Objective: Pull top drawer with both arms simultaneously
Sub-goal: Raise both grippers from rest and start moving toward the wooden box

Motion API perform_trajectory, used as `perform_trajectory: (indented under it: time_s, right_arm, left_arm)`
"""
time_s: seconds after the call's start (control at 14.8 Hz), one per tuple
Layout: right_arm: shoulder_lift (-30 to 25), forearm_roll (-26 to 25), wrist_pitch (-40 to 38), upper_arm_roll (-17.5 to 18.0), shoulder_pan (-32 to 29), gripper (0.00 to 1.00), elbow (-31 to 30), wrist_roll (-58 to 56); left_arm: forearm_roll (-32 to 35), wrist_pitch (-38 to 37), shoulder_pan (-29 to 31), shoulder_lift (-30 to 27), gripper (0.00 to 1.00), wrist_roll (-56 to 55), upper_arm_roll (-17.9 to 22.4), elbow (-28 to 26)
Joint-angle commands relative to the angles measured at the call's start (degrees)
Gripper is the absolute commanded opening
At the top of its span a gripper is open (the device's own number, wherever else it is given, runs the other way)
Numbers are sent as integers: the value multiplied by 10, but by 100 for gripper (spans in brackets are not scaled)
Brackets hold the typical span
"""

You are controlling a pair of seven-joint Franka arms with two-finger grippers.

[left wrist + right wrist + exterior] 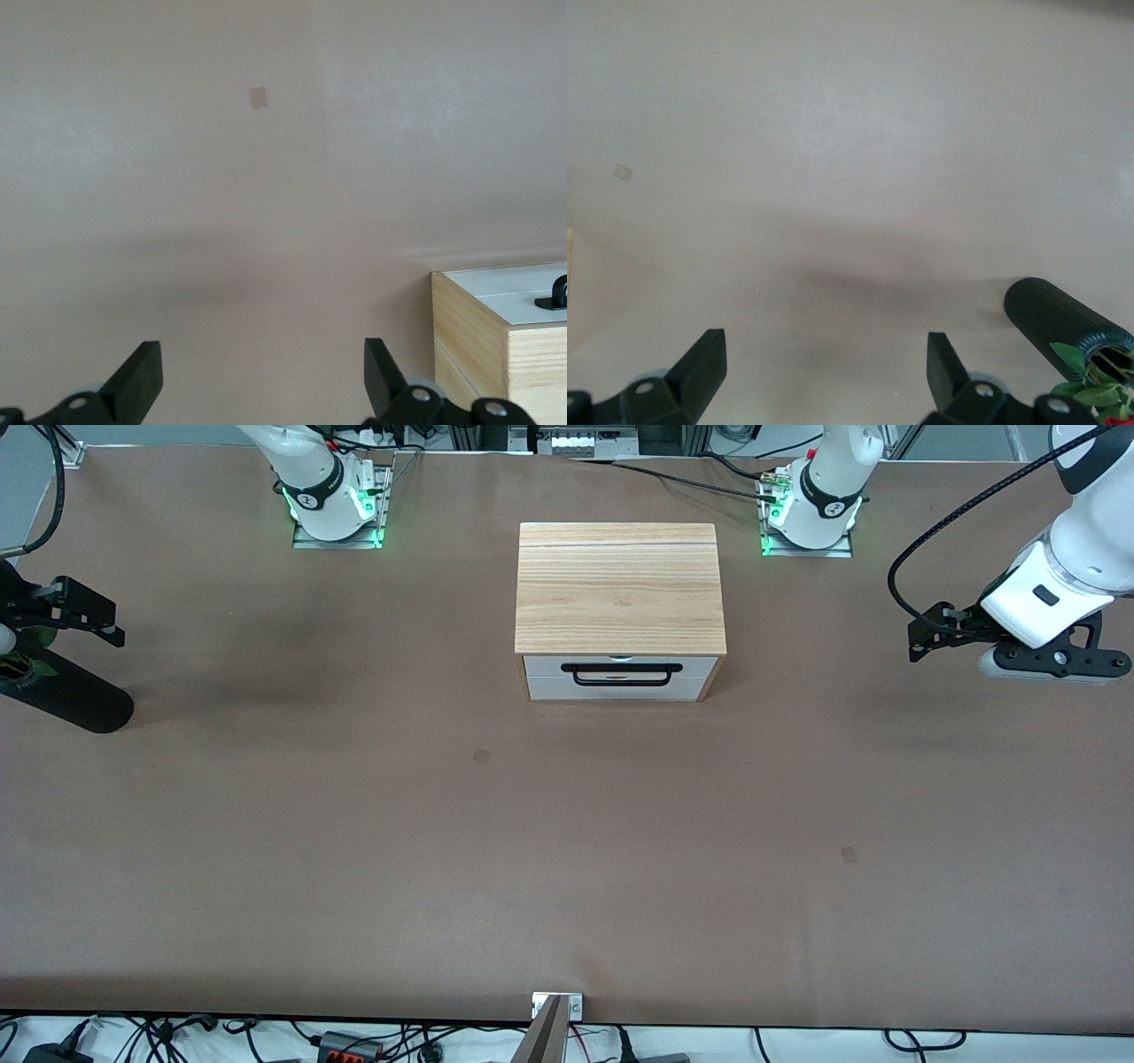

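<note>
The top drawer [547, 664] is shut in the light-wood cabinet [618, 584] at the table's middle, and its black bar handle [627, 676] faces the front camera. My left gripper [921, 636] is open and empty above the table at the left arm's end, well apart from the cabinet. In the left wrist view the gripper [263, 363] is over bare table, with the cabinet's corner [483, 345] and white drawer front [509, 294] at the edge. My right gripper [93, 613] is open and empty at the right arm's end; the right wrist view [824, 354] shows it over bare table.
A black ribbed vase [66, 698] with green leaves stands on the table below my right gripper and also shows in the right wrist view [1054, 320]. A lower drawer [620, 688] sits under the top one. Brown table surface [567, 850] spreads in front of the cabinet.
</note>
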Motion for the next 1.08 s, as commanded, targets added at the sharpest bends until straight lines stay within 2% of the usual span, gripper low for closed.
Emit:
perform_trajectory:
  time_s: [0.0,0.61,0.81,1.02]
  right_arm:
    - [0,3,2,5,-5,100,0,3]
    - [19,10,2,5,-7,100,5,-4]
    - [33,11,-3,7,-3,100,4,-4]
    - [54,11,1,8,28,100,4,-7]
  left_arm:
    - [-6,-12,-2,4,100,7,4,16]
    - [-14,-34,-1,22,100,10,5,38]
    - [-96,-47,-4,45,100,15,3,39]
    - [-169,-47,-2,70,100,15,3,39]
